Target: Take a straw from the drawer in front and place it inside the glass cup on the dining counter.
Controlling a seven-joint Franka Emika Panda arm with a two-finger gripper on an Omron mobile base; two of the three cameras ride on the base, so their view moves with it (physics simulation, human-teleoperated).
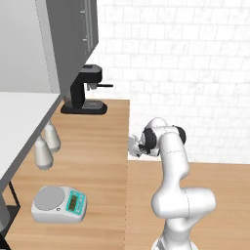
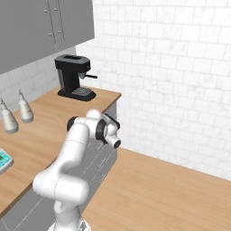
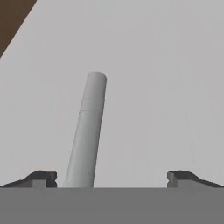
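Claw: in the hand view we see our claw [image 3: 112, 177] spread wide, its tips at the bottom corners, pinching nothing.
Handle: a grey cylindrical bar [image 3: 87, 131] rises between the tips, nearer the left one, at centre frame.
Drawer: the flat grey drawer front [image 3: 166, 87] behind it looks shut.
Tabletop: the scale [image 1: 59, 204] sits lower left, the coffee machine [image 1: 86, 90] upper left.
Progress: we judge opening the drawer, taking the straw and the cup drop all remain.

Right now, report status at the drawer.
Tool open, at the counter front. Drawer front close ahead, looks shut. Handle bar stands between the tips, ungripped. Nothing between tool and handle.
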